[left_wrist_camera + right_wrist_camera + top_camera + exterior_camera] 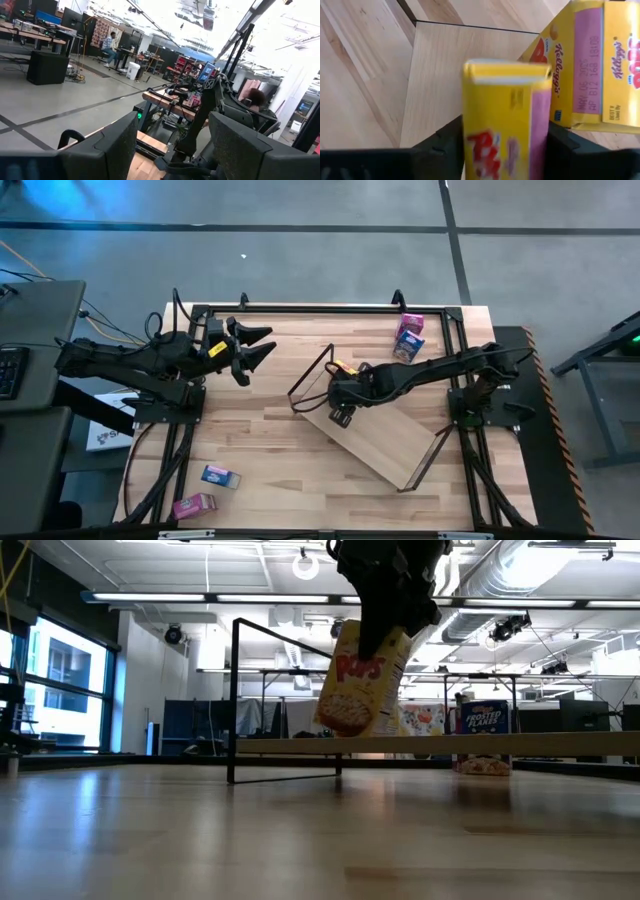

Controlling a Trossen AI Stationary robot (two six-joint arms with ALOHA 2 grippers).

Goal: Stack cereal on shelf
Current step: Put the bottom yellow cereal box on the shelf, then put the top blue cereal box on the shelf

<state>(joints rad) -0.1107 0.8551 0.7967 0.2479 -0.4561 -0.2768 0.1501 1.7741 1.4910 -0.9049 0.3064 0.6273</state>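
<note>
1. A butcher-block table [260, 450] fills the overhead view; the shelf [385, 430], a light board with black wire end frames, lies slantwise across its middle.

2. The right gripper [345, 393] hangs over the shelf's near-left end, its fingers pinching a yellow cereal box [502, 120]. In the low view this box [362, 680] is tilted, its lower edge at about board level.

3. A second yellow box [592, 65] already lies just beside the held one.

4. To do this step well, I would square the held box upright before lowering it, then set it flush against the second box, so that neither tips.

5. Release should come only once the base sits flat on the board; the tilt suggests it does not yet.

6. The left gripper [255, 346] waits with fingers spread near the table's far-left side.

7. Remaining boxes: a blue box [220, 476] and a pink box [195, 505] near the front-left corner, and another pair [408, 338] at the back.
</note>
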